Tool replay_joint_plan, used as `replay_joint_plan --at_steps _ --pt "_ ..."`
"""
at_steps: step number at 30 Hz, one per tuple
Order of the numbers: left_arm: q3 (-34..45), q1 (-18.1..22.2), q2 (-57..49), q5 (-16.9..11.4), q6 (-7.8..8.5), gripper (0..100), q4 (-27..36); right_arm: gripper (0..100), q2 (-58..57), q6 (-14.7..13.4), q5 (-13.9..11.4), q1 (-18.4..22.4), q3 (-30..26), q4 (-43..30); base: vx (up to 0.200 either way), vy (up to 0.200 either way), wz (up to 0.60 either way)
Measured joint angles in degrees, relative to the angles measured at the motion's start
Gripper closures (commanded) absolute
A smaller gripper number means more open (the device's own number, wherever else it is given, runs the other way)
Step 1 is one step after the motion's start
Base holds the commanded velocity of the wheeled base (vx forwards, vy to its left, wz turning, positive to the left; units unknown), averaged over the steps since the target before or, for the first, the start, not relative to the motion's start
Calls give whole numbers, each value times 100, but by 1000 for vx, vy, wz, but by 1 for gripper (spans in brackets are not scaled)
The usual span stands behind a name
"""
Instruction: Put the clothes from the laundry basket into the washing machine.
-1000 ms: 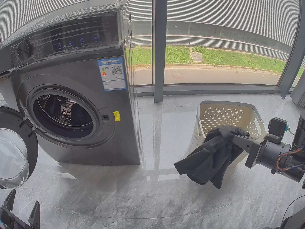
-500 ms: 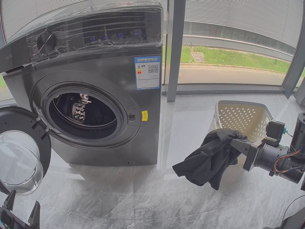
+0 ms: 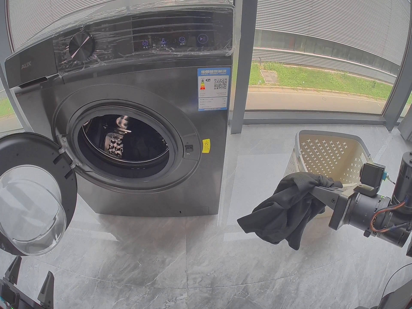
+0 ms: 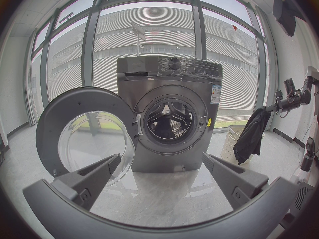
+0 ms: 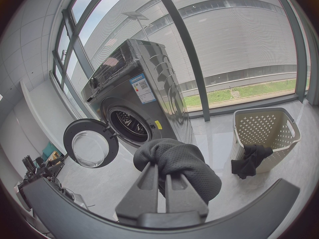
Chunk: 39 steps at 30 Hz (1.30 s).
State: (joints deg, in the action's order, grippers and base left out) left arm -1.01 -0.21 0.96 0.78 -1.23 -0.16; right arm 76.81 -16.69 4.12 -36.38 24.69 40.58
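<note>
A grey washing machine (image 3: 141, 86) stands on the floor with its round door (image 3: 32, 194) swung open to the left, and its drum (image 3: 124, 144) is dark inside. To its right is a cream laundry basket (image 3: 330, 151). My right gripper (image 3: 319, 192) is shut on a dark garment (image 3: 287, 207), which hangs above the floor in front of the basket. In the right wrist view a second dark garment (image 5: 251, 160) drapes over the basket's rim (image 5: 265, 112). My left gripper (image 4: 159, 156) is open and holds nothing, low down and facing the drum (image 4: 169, 120).
Floor-to-ceiling windows and a grey pillar (image 3: 242, 52) stand behind the machine and the basket. Bare marble floor (image 3: 171, 254) lies between the hanging garment and the drum opening. The open door juts out on the left.
The whole head view has shifted, so the washing machine now sits nearer the middle and the basket farther right. My right gripper still holds the garment in about the same spot.
</note>
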Motion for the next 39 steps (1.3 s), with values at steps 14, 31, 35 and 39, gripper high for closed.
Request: replay_joint_plan --at_steps 14,31,35,39 --pt "0 -6 0 1 -2 0 5 100 11 -20 0 0 -27 -10 0 157 0" --pt "0 -6 0 0 11 0 6 100 39 -33 -10 -6 -21 -10 0 141 0" --pt "0 -6 0 0 11 0 6 100 48 -35 -10 -20 -27 -11 -150 0 0" --pt "0 -6 0 0 12 0 6 100 52 -35 -7 -24 -27 -10 -150 0 0"
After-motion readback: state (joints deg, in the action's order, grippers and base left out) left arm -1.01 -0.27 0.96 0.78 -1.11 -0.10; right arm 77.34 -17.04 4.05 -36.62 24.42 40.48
